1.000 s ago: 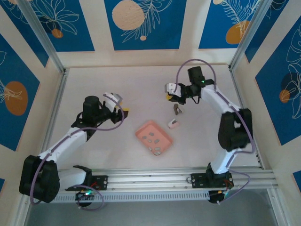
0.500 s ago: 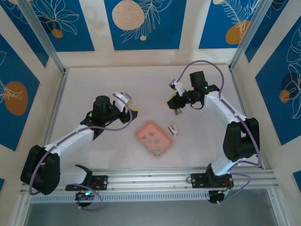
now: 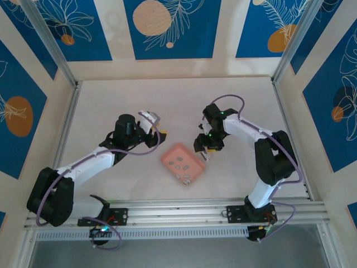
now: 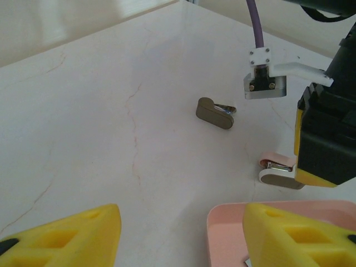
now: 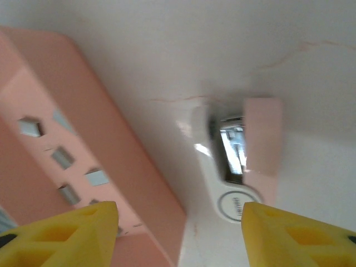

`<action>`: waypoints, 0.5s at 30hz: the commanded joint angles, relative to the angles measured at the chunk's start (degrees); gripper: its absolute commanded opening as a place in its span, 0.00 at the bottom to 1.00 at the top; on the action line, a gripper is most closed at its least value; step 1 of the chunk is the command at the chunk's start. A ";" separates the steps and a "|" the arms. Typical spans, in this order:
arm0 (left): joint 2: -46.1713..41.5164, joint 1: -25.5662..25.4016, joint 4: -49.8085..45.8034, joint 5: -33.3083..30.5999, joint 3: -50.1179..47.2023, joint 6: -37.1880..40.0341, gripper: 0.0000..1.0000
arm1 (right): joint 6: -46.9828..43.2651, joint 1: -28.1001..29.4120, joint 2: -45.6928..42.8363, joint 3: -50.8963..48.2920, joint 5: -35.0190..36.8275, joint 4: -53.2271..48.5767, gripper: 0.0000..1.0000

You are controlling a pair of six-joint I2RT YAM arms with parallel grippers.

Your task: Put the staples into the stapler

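R gripper (image 5: 177, 223) spread, empty, over stapler (image 5: 240, 161) beside pink tray (image 5: 119, 146) w/ staples (image 5: 63, 158). L gripper (image 4: 179, 236) spread too, empty.

Staples (image 3: 179, 164) in the tray (image 3: 170, 152), stapler (image 5: 236, 161) just right of it, small metal piece (image 4: 215, 113) near the stapler

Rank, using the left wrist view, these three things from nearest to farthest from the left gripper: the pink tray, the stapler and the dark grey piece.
1. pink tray: nearest, its corner lies just under the left gripper, by the right-hand finger.
2. stapler: farther out, to the right, beyond the tray.
3. dark grey piece: farthest, alone on the bare table, near the middle of the view.
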 commanded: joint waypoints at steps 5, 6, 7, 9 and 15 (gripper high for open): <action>0.27 -1.25 0.03 -1.01 1.78 -0.67 0.59 | 2.45 0.06 3.22 -0.50 3.11 -1.05 0.61; 0.18 -1.39 -0.06 -1.14 1.70 -0.66 0.59 | 2.28 0.16 3.63 -0.61 3.01 -0.82 0.61; 0.15 -1.52 -0.06 -1.29 1.54 -0.61 0.60 | 2.09 0.30 3.95 -0.84 2.92 -0.53 0.61; 0.16 -1.71 -0.16 -1.71 1.42 -0.52 0.59 | 1.91 0.34 4.85 -1.27 3.05 -0.03 0.61; 0.20 -2.14 -0.23 -2.01 1.60 -0.48 0.59 | 0.92 0.43 7.34 -1.50 6.33 1.12 0.51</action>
